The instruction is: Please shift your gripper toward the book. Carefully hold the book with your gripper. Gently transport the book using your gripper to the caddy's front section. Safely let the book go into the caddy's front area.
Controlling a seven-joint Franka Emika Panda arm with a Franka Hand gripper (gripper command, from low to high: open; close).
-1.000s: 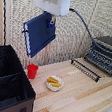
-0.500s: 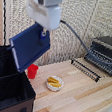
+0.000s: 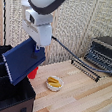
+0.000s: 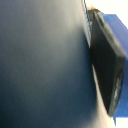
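Observation:
In the exterior view my white boxy gripper hangs in the air, shut on the top edge of the dark navy book. The book tilts, its lower corner hanging just over the black caddy at the exterior view's left. The caddy's front section lies under and slightly nearer than the book. In the wrist view the book's dark cover fills nearly the whole picture, with one blue-tipped dark finger pressed against it.
A small white bowl with yellow pieces sits on the wooden table. A red cup stands just to the right of the caddy. A silver-black toaster oven with a wire rack stands at the exterior view's right.
The gripper has carried the book toward the exterior view's left and lower, from above the red cup to over the caddy. The book has tilted further.

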